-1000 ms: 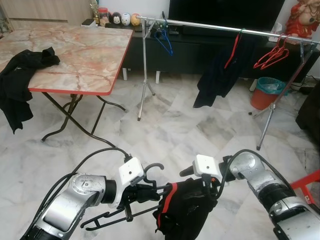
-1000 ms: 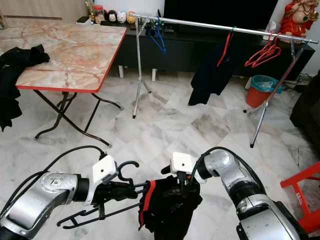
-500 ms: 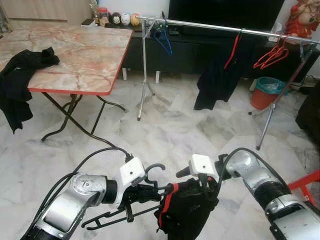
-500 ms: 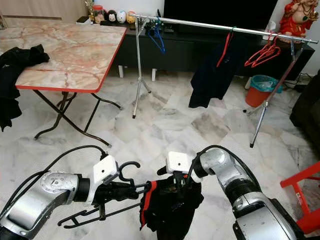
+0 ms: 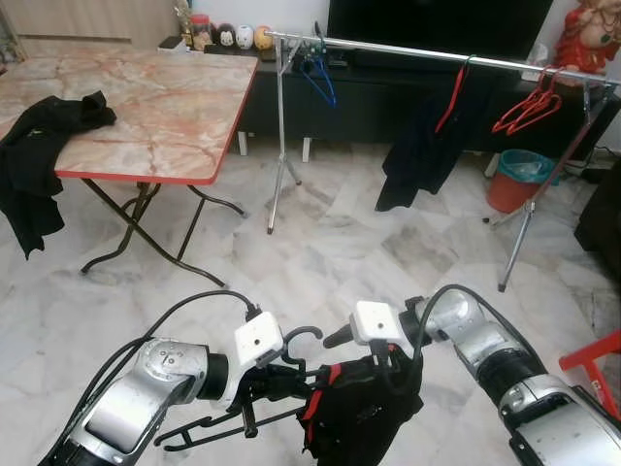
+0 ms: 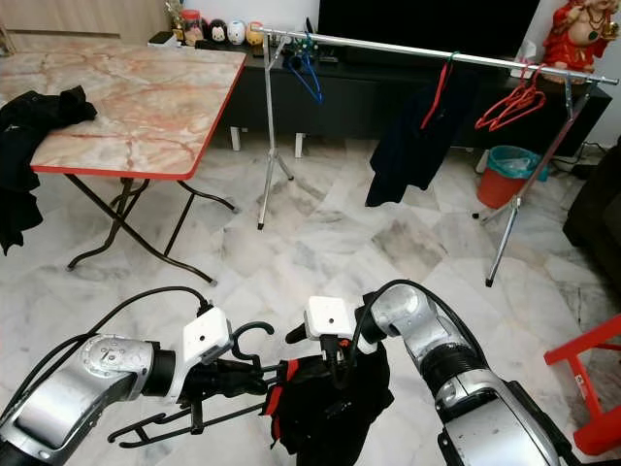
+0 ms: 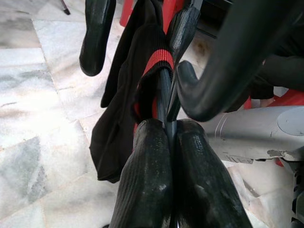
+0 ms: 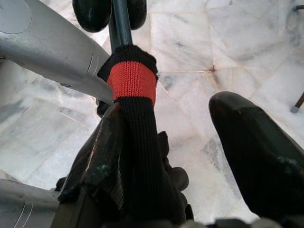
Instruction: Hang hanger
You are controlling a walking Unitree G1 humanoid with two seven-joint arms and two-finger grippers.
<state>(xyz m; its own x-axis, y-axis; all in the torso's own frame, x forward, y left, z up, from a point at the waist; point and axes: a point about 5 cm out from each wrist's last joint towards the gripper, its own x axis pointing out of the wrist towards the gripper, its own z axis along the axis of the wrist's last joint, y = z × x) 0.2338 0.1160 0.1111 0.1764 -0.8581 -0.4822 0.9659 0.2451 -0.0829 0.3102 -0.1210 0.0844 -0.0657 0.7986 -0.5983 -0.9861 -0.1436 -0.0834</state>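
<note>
Black plastic hanger (image 5: 233,427) sits low in front of the robot, clamped by the left gripper (image 7: 166,137), whose two fingers press together on the bar just below the hook (image 5: 299,335). A black garment with a red cuff band (image 8: 132,80) is threaded onto the hanger arm on the far side of that clamp; the cuff wraps around the bar and the rest of the cloth (image 5: 364,417) hangs bunched beneath it. The right gripper (image 8: 190,156) is at the garment, touching the cloth on one side, with its fingers spread wide and one fingertip (image 8: 256,152) standing clear of the fabric, so it pinches nothing that I can confirm. Judgement: we're still in the dressing step, working the garment onto the hanger, not hanging yet. The rail (image 5: 427,55) is well ahead of both grippers, across open marble floor (image 5: 340,243), with a blue hanger (image 5: 318,76), a dark garment on a red hanger (image 5: 422,146) and spare red hangers (image 5: 529,107) already on it. Next move calls for seating the cloth across both hanger shoulders, then walking up, raising the left arm and dropping the hook over a free stretch of rail, likely between the blue hanger and the dark garment. Risk: the cloth looks to sit on one arm only and could slide off once lifted.
</note>
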